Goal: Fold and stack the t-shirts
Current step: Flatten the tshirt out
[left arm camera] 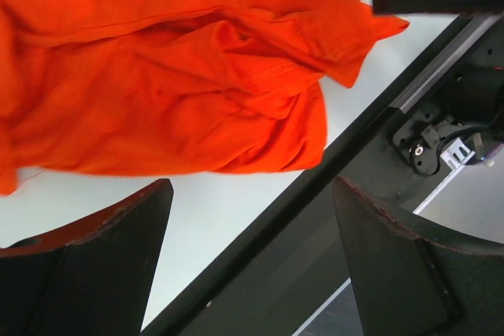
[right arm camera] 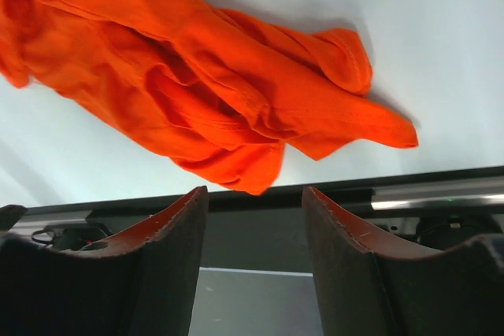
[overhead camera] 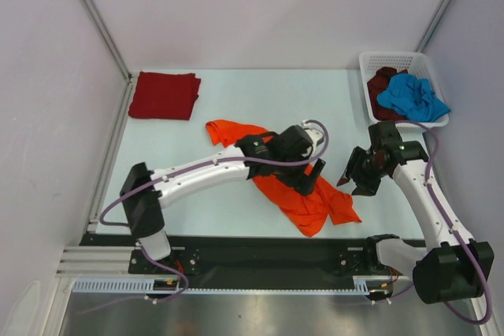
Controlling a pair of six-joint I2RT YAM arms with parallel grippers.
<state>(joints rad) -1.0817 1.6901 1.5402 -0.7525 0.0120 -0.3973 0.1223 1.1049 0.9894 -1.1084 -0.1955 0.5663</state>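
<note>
Two grippers hang over the work at lower centre of the overhead view, both with jaws apart and holding nothing: the left gripper [overhead camera: 311, 177] above the crumpled orange t-shirt [overhead camera: 303, 201], the right gripper [overhead camera: 358, 180] just beside its right edge. Farther up the table [overhead camera: 236, 100], a dark red t-shirt [overhead camera: 164, 94] lies folded at upper left, seemingly the only one done. The blue t-shirt [overhead camera: 409, 96] and dark maroon t-shirt [overhead camera: 383, 83] sit bunched in the white basket [overhead camera: 394, 57] at upper right, so three appear left to fold and stack. No brand, label or writing is legible
</note>
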